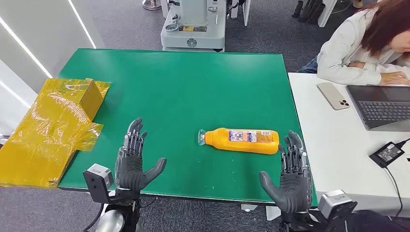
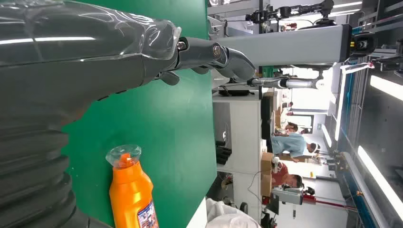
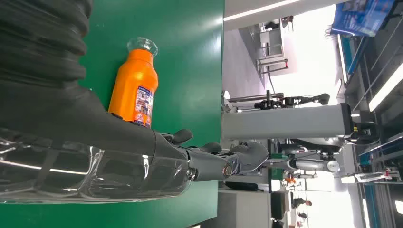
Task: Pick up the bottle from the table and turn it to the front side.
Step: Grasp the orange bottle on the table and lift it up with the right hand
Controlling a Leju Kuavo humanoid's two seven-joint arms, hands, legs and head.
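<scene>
An orange bottle (image 1: 243,139) with a clear cap and a small printed label lies on its side on the green table (image 1: 183,87), cap pointing left. My right hand (image 1: 289,175) is open at the table's front edge, fingertips well above the table. My left hand (image 1: 134,158) is open too, well to the left of the cap. The left wrist view shows the bottle's (image 2: 130,190) neck and cap beyond my left hand (image 2: 85,61). In the right wrist view the bottle (image 3: 133,90) lies just past my right hand (image 3: 142,156).
A flattened yellow cardboard box (image 1: 51,128) wrapped in tape overhangs the table's left side. To the right stands a white desk (image 1: 333,150) with a phone (image 1: 332,95), a laptop (image 1: 384,105) and a person working. A grey machine base (image 1: 193,29) stands behind the table.
</scene>
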